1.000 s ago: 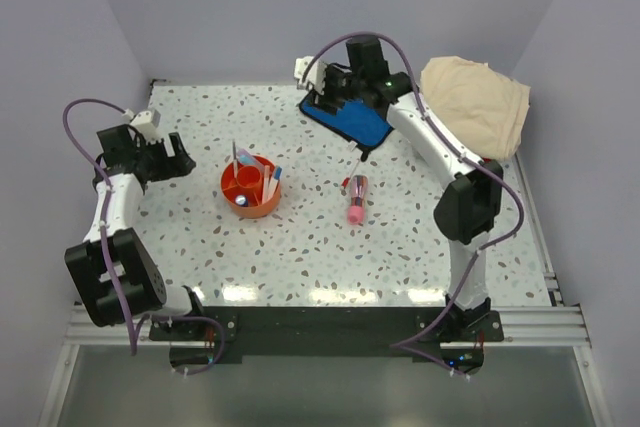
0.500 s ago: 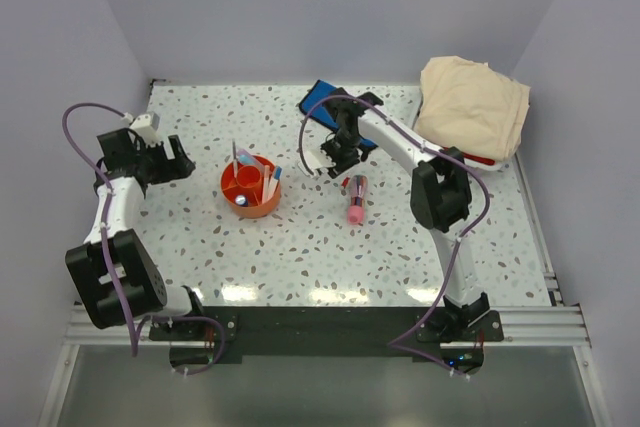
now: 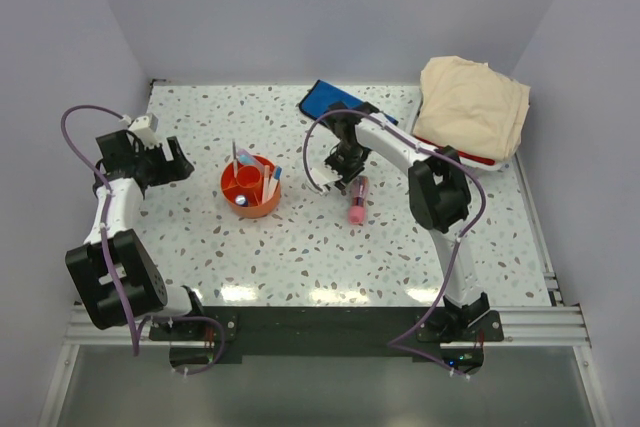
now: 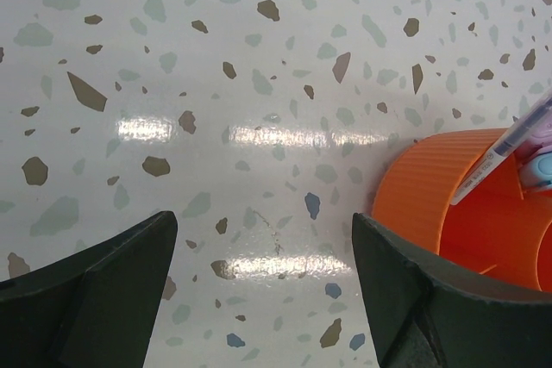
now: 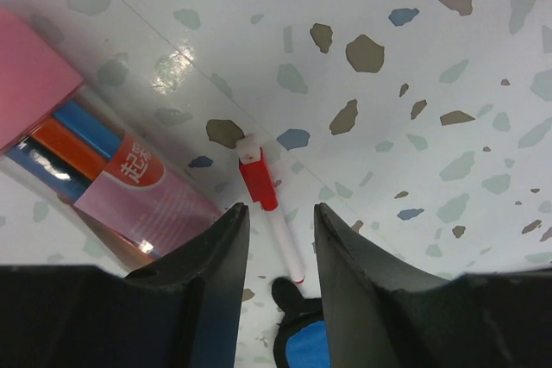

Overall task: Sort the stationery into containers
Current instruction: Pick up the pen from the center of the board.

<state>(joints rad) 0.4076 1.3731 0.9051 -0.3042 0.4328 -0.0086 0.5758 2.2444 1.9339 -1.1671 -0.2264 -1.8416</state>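
Right hand (image 5: 279,211): fingers narrowly apart, straddling red-capped pen (image 5: 261,189), no contact visible
Pen: flat on surface (image 5: 414,58), just beside pink tube (image 5: 147,200)
Left hand (image 4: 260,223): wide apart above surface, beside orange tub (image 4: 431,204)
Blue pouch (image 3: 328,99): far side of surface

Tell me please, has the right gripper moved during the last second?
Yes. In the top view the right gripper has come from above the blue pouch toward the near edge, and now hangs just beyond the pink tube.

orange tub (image 4: 448,204) cropped right, pink tube (image 5: 112,170) cropped left
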